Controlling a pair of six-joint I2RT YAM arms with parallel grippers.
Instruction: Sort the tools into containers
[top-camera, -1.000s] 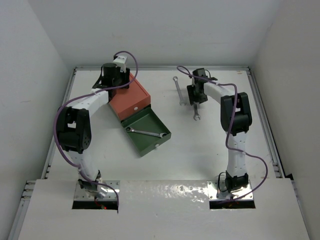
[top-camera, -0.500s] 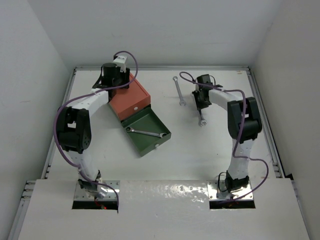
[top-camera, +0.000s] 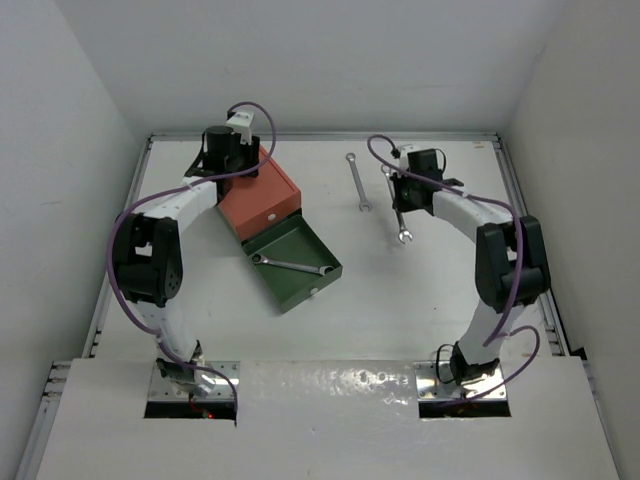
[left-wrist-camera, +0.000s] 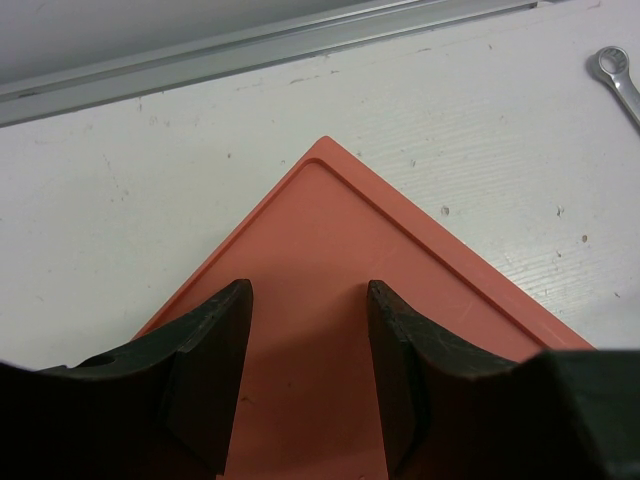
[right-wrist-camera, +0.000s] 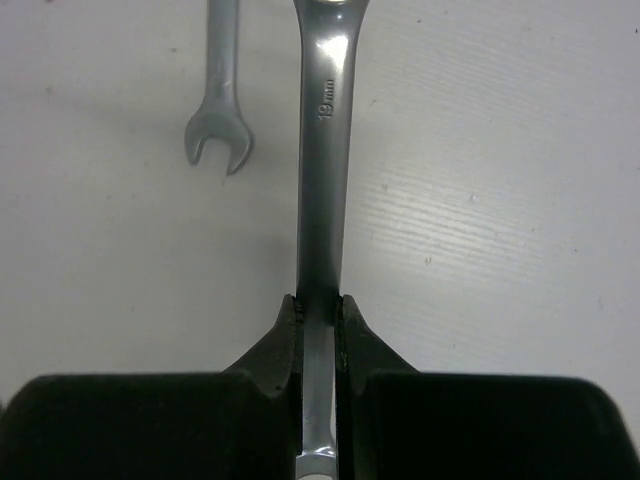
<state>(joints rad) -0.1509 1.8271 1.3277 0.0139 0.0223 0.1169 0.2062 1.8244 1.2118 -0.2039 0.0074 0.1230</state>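
The right hand (right-wrist-camera: 318, 305) is clamping the long wrench (right-wrist-camera: 325, 150) by its shank, narrow edges between the pads, so the tool is running straight out ahead, probably for a clean carry. A second wrench (right-wrist-camera: 220, 130) is lying just beside it on the tabletop (right-wrist-camera: 500, 200). The left hand (left-wrist-camera: 308, 292), narrowly parted and empty, is sitting over the orange drawer (left-wrist-camera: 330, 250), seemingly steadying it. The green drawer (top-camera: 300, 290) is standing open, holding a third wrench (top-camera: 292, 265).
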